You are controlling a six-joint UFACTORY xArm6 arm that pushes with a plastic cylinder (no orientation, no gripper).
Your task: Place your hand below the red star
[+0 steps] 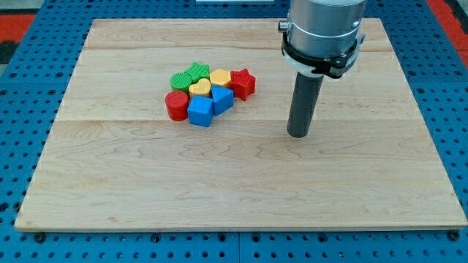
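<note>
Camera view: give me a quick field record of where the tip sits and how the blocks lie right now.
tip: my tip rests on the wooden board, to the view's right of the block cluster, touching no block
red star: red star at the cluster's right edge, up and to the view's left of the tip
neighbours: yellow block and blue block beside the star
rest of cluster: yellow heart, blue cube, red cylinder, green blocks
target spot: bare board below the star, not yet reached
</note>
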